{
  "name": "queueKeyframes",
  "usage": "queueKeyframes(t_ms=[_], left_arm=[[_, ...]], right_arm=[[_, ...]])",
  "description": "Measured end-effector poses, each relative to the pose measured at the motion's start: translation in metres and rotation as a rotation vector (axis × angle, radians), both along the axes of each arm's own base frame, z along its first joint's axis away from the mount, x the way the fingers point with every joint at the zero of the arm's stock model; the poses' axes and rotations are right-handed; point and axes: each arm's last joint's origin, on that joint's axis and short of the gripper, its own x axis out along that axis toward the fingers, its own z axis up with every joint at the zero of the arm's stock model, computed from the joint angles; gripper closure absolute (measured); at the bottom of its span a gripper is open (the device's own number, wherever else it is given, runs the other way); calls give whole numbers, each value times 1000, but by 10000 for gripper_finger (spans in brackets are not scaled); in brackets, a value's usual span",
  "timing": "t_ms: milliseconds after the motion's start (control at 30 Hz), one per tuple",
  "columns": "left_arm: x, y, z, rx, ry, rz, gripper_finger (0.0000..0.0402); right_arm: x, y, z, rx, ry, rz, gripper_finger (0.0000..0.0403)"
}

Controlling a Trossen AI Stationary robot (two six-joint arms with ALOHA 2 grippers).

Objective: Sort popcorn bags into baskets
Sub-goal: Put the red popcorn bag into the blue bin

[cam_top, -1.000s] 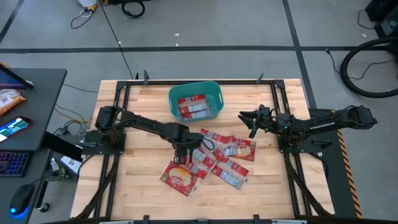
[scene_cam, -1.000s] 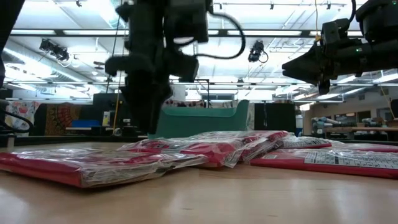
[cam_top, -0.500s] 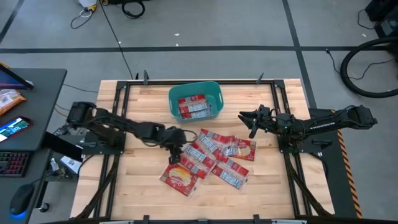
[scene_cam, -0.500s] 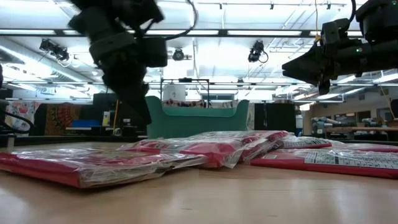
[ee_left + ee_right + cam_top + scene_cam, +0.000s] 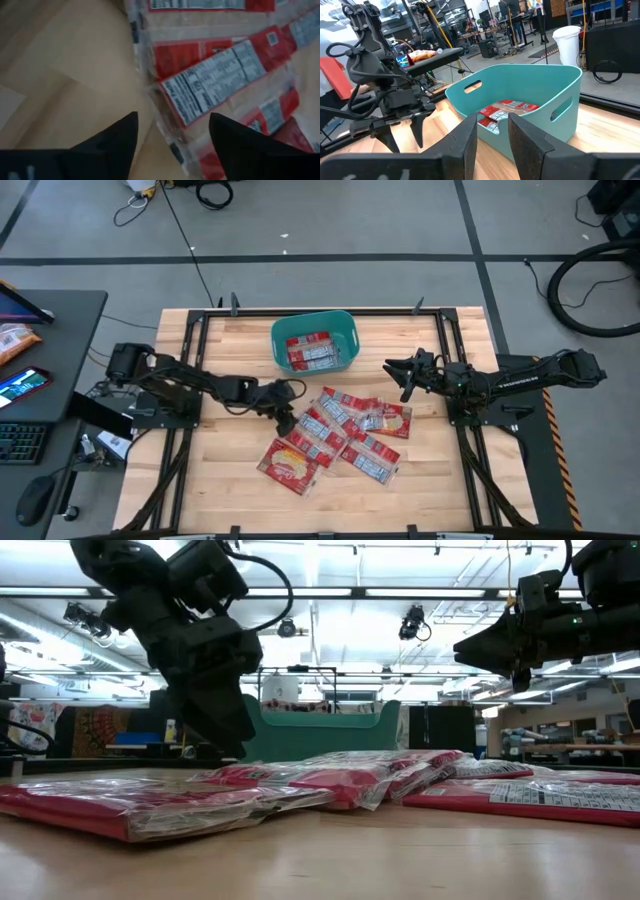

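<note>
Several red popcorn bags (image 5: 345,430) with white panels lie in an overlapping heap on the wooden table. They also show in the low view (image 5: 340,775). The teal basket (image 5: 314,340) stands at the far middle and holds a few bags (image 5: 310,353). My left gripper (image 5: 284,414) is open and slants down at the heap's left edge. In the left wrist view, my left gripper (image 5: 172,137) has its fingers on either side of the edge of a bag (image 5: 210,87). My right gripper (image 5: 395,373) waits open, in the air right of the basket.
Bare wood lies left of the heap (image 5: 225,450) and along the near edge. A dark frame (image 5: 195,330) borders the table. A side desk at the left (image 5: 40,350) carries an orange snack packet (image 5: 15,340) and screens.
My left gripper has stayed at the heap's left edge. It has tipped from pointing straight down to slanting. The bags have stayed where they were.
</note>
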Motion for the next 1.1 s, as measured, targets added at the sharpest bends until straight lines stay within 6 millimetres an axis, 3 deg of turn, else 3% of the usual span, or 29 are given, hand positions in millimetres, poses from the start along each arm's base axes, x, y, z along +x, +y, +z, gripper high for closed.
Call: queueKeyframes(t_ms=[200, 533, 733, 1000, 1100], left_arm=[[4, -1, -16, -9, 41, 8, 138], [13, -3, -24, -52, -7, -27, 169], [13, -3, -24, -44, -13, -50, 242], [14, -7, -23, -43, -19, -61, 378], [13, -7, -21, -42, -27, -62, 392]], right_arm=[[0, 0, 0, 0, 0, 0, 288], [0, 0, 0, 0, 0, 0, 288], [0, 0, 0, 0, 0, 0, 288], [0, 0, 0, 0, 0, 0, 288], [0, 0, 0, 0, 0, 0, 288]])
